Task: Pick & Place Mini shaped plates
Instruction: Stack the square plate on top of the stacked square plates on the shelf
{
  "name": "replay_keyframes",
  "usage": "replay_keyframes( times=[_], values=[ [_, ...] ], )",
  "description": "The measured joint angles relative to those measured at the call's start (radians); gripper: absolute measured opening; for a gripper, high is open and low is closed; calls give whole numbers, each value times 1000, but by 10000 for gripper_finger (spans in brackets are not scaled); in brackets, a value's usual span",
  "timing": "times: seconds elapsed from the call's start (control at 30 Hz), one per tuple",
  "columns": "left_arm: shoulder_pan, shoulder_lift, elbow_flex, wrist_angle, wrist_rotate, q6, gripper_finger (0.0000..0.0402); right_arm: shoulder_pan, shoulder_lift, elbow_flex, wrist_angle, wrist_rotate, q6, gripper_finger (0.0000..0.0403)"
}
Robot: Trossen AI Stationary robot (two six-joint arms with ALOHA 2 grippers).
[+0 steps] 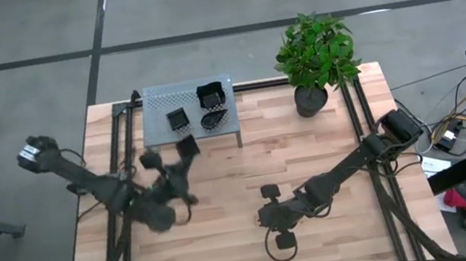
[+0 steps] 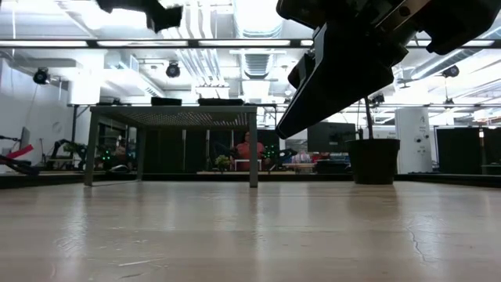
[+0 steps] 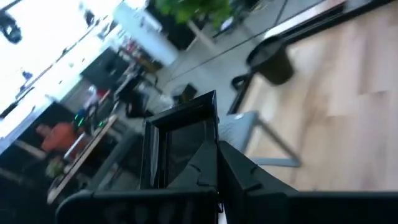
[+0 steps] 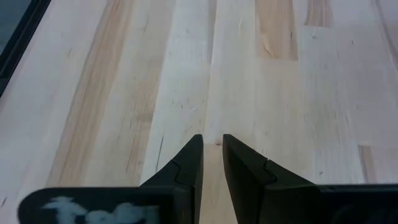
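A grey perforated stand [image 1: 154, 100] at the table's far left carries a small square plate [image 1: 178, 118], a larger square plate [image 1: 212, 94] and a leaf-shaped plate [image 1: 215, 120]. Just in front of the stand's near edge, my left gripper [image 1: 184, 154] is shut on another small dark square plate [image 1: 187, 145], which shows in the middle of the left wrist view [image 3: 180, 146]. My right gripper [image 4: 212, 155] hangs over bare wood near the table's middle [image 1: 280, 249]. Its fingers stand a narrow gap apart with nothing between them. My left gripper holds the square plate by one side wall [image 3: 211, 152]. One finger [image 3: 245, 177] lies against that wall's outer face; the other lies against its inner face. The fingers reach nearly level toward the stand. The plate stands on edge, lifted clear of table and stand.
A potted plant [image 1: 317, 58] stands at the far right, its pot [image 2: 373, 160] showing in the low view beside the stand's legs [image 2: 253, 149]. Black rails run along both table sides. Bare wood lies between the arms and along the near edge.
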Motion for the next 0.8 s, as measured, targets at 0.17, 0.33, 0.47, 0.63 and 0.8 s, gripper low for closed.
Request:
replay_keyframes(
  times=[0.17,0.33,0.47,0.63,0.8],
  values=[
    [201,-65,-11,-64,149,17,0,0,0,0,0,0,0,56],
    [424,-103,-15,-113,312,-33,0,0,0,-1,0,0,0,56],
    [568,-110,-15,-123,513,3,0,0,0,-4,-1,0,0,56],
    [659,-102,-15,-139,583,129,0,0,0,-12,-1,0,0,56],
    [675,-102,-15,-143,585,158,0,0,0,-15,-3,0,11,56]
  ],
)
